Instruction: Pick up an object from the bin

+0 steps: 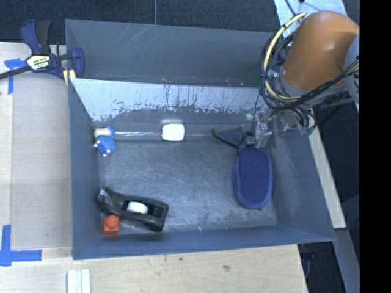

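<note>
My gripper (pixel 263 133) hangs low at the bin's right side, near the back wall, under the arm's orange cover. Directly below it in the picture lies a dark blue oval pad (pixel 253 179), lengthwise toward the front, and the gripper sits at the pad's far end. A dark wedge-shaped piece (pixel 227 138) points left from just beside the gripper; whether the two touch cannot be told.
A white block (pixel 173 132) lies at the back middle and a small blue figure (pixel 105 141) at the back left. A black tape dispenser (pixel 135 209) with an orange piece (pixel 110 224) lies at the front left. Bare floor spans the bin's middle.
</note>
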